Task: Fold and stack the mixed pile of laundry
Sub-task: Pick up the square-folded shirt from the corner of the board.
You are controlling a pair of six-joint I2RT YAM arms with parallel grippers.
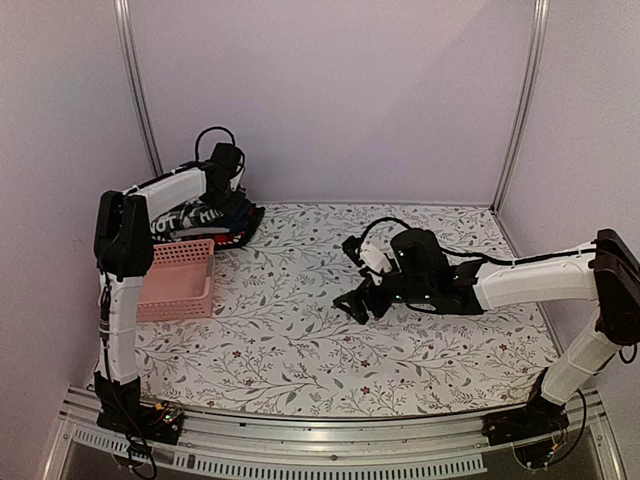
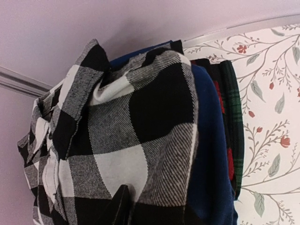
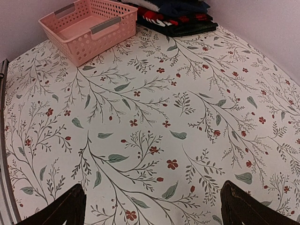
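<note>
The laundry pile lies stacked at the back left corner, with the black garment with white lettering on its left side. My left gripper is on top of the pile. In the left wrist view the black-and-white checked shirt fills the frame. One finger presses into it and the other is hidden under a fold, and the jaws are still closing on the shirt. Navy trousers and a red-and-green plaid piece lie beneath. My right gripper is open and empty above mid-table.
A pink slotted basket stands empty just in front of the pile at the left edge. The floral tablecloth covers the table. Walls close the back and both sides. The pile also shows in the right wrist view.
</note>
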